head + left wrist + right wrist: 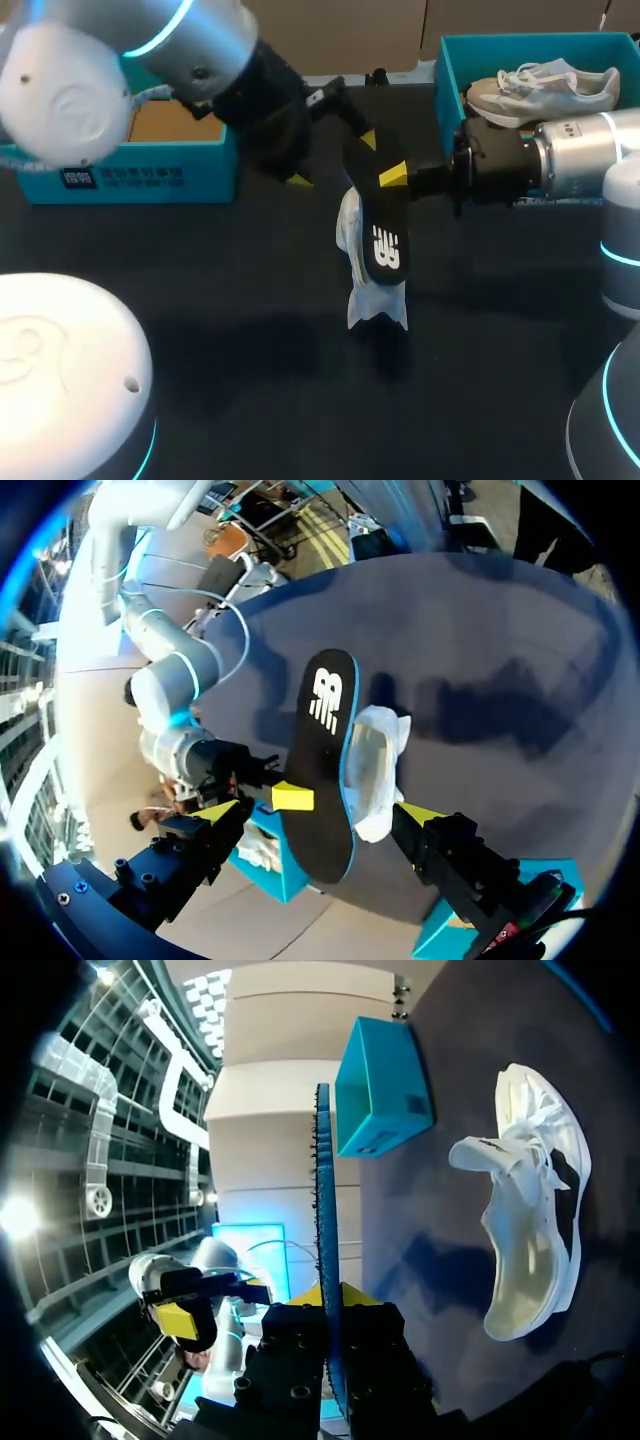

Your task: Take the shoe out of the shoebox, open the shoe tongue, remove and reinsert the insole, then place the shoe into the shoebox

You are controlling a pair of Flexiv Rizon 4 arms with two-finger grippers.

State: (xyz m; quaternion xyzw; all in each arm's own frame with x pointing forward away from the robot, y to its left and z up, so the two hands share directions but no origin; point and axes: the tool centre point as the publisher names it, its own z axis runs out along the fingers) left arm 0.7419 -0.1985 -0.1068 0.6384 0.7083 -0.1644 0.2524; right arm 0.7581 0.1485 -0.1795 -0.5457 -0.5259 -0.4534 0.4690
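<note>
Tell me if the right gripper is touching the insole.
Touching. The right wrist view shows the insole edge-on, pinched from both sides between the yellow-tipped fingers of the right gripper.

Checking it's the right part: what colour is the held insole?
The insole is black with a white logo, best in left wrist view.

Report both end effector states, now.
Left end effector: open, nothing between its fingers.
Right end effector: shut on the insole.
</note>
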